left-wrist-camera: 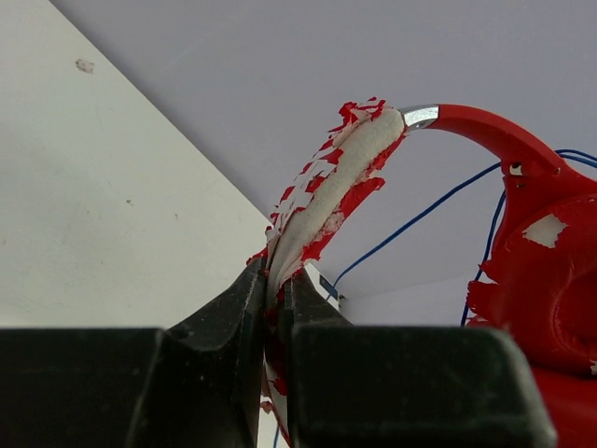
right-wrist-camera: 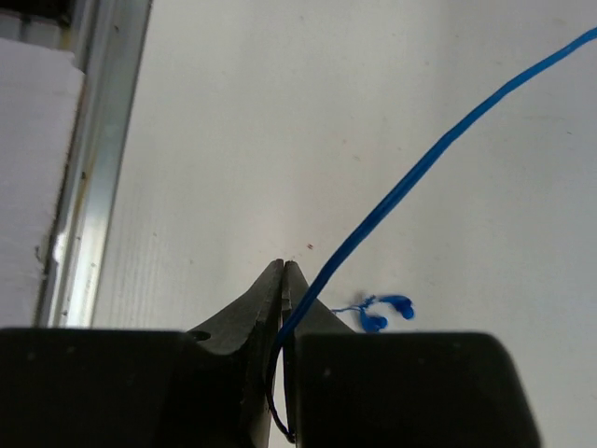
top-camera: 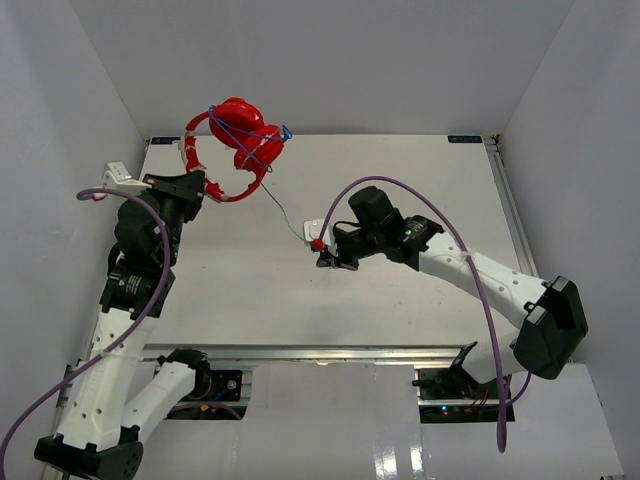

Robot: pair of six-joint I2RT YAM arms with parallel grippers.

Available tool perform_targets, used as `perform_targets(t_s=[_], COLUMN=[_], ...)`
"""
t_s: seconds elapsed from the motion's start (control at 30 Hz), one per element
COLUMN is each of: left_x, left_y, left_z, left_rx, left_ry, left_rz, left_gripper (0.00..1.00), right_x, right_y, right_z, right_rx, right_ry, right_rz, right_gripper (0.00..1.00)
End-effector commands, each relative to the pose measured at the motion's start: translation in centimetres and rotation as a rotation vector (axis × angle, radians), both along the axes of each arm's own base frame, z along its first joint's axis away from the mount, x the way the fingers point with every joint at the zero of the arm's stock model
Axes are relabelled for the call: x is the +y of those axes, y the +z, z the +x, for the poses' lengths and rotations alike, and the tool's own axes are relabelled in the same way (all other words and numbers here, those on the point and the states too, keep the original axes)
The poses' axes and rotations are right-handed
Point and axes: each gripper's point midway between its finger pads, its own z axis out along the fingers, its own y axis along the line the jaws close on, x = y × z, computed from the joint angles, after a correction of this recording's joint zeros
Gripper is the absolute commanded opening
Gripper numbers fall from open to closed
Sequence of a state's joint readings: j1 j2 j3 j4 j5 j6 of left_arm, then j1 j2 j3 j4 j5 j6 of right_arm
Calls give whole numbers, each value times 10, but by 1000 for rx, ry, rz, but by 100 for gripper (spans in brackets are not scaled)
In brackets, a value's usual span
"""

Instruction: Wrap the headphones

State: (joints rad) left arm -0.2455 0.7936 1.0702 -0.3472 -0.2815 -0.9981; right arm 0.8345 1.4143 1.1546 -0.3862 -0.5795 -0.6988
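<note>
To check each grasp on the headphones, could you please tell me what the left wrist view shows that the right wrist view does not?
Only the left wrist view: the left gripper shut on the headband, whose red covering is flaking to white, with a red earcup at the right. Only the right wrist view: the right gripper shut on the blue cord, and a small blue curl hanging above the table. Both: a length of that thin blue cord running away from the camera.
</note>
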Motion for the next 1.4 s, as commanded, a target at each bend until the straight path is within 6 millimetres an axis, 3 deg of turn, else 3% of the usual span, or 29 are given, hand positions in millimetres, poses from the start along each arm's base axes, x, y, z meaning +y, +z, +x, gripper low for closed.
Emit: perform_targets(t_s=[0.0, 0.07, 0.17, 0.27, 0.5, 0.73, 0.87, 1.13, 1.37], left_x=[3, 1, -2, -6, -19, -32, -39, -38, -37], left_y=[19, 8, -13, -35, -83, -128, -135, -146, -163], left_z=[18, 28, 39, 44, 38, 16, 2, -9, -16], left_rx=[-63, -30, 18, 54, 132, 191, 191, 208, 224], left_ry=[40, 39, 34, 21, -79, -212, -275, -309, -341], left_rz=[-1, 29, 59, 72, 159, 260, 288, 354, 427], left_gripper=[0, 0, 0, 0, 0, 0, 0, 0, 0], right_x=[-31, -38, -31, -23, -16, 3, 18, 50, 52], right_y=[17, 35, 98, 144, 195, 225, 237, 224, 249], right_z=[16, 22, 25, 21, 33, 35, 39, 17, 31], right_rx=[-231, -352, -582, -723, -974, -1032, -1044, -1055, -1144], right_ry=[49, 75, 71, 45, -69, -131, -158, -75, -150], right_rz=[-172, -205, -192, -189, -211, -162, -141, -175, -179], right_gripper=[8, 8, 8, 8, 8, 8, 8, 8, 8])
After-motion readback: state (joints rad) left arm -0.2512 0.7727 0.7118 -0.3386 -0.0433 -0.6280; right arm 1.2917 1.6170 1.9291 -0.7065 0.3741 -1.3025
